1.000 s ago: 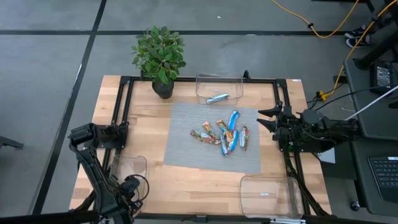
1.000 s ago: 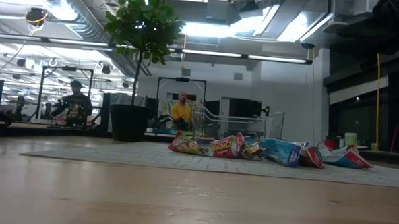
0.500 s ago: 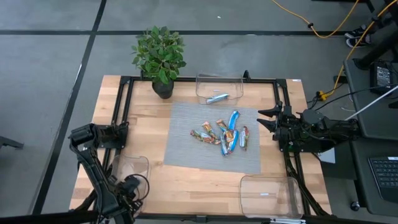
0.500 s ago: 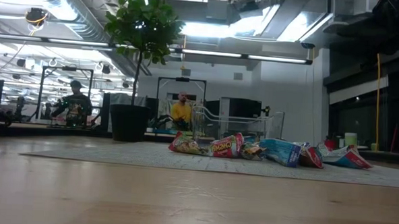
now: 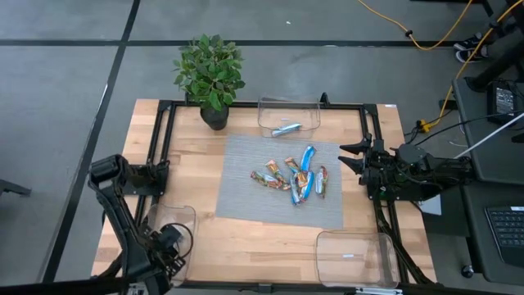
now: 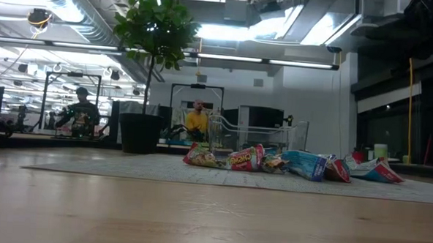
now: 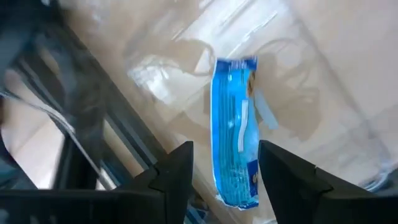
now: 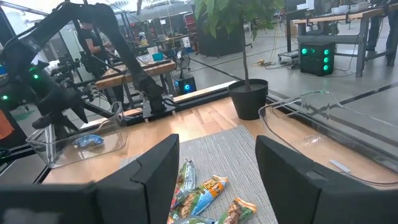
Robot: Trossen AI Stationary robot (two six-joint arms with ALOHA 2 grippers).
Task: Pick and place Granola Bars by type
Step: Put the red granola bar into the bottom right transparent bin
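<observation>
A blue granola bar (image 7: pixel 231 118) lies flat on the floor of the clear bin (image 5: pixel 173 220) at the table's near left. My left gripper (image 7: pixel 225 148) hangs over it, pointing down and open, one finger on either side of the bar and clear of it. Several more granola bars (image 5: pixel 295 176), blue, orange-red and silver, lie in a loose heap on the grey mat (image 5: pixel 246 192). One silver bar (image 5: pixel 286 129) lies in the far bin (image 5: pixel 288 115). My right gripper (image 5: pixel 350 156) waits open at the table's right edge, pointing level toward the heap.
A potted plant (image 5: pixel 211 78) stands at the far left. A third clear bin (image 5: pixel 354 258) sits at the near right. Black frame rails (image 5: pixel 164 147) run along the table's left, far and right sides. Bare wood lies between the mat and the left bin.
My left gripper has risen a little above the near-left bin and shifted slightly toward the table's far edge. The heap of bars on the mat has stayed as it was.
</observation>
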